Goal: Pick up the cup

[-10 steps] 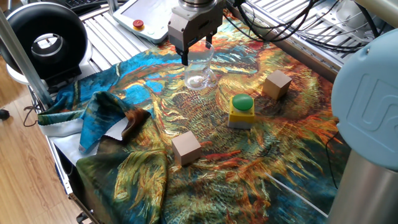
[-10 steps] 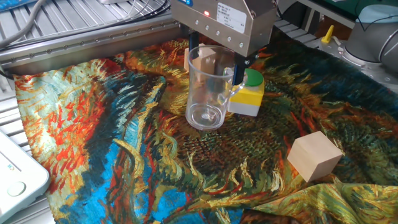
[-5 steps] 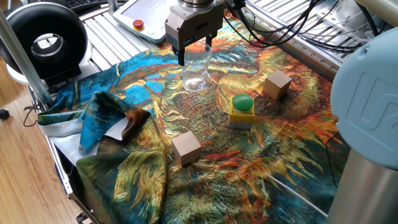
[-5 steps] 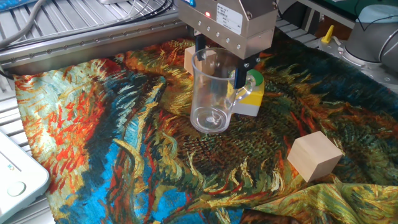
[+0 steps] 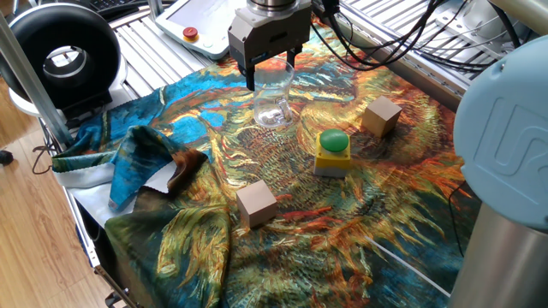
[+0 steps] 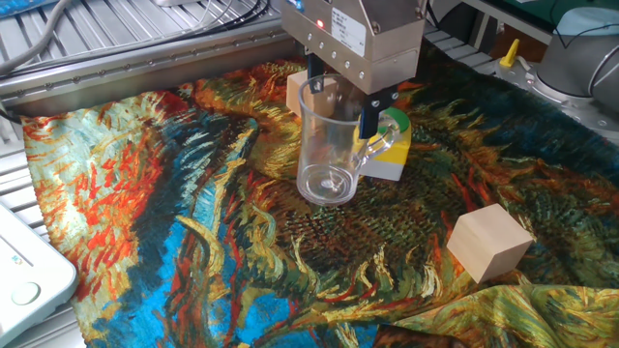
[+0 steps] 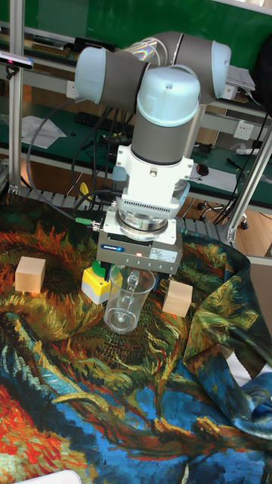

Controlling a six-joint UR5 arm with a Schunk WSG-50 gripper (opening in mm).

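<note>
The arm (image 7: 151, 83) reaches down over a painted cloth (image 6: 145, 193), and the gripper (image 6: 338, 92) is closed on the rim of the cup (image 6: 329, 145), one finger (image 6: 368, 116) outside the wall and the other at the far side of the rim. The cup sits near the cloth's middle; in the other fixed view, the green button (image 6: 395, 123) on its yellow box (image 6: 387, 159) lies just beside it at 2 o'clock, one wood cube (image 6: 488, 242) lies well apart at 4 o'clock, and a second cube (image 6: 302, 92) shows behind it at 11 o'clock. I judge the cup to be held at about one height: the base looks clear of the cloth or barely so, though the frames do not settle that. The next move calls for a steady hold at about this height, since a rim pinch on smooth glass could slip or swing. The cup's long axis stands close to vertical, mouth up, thick base down, with perhaps a slight lean.
</note>
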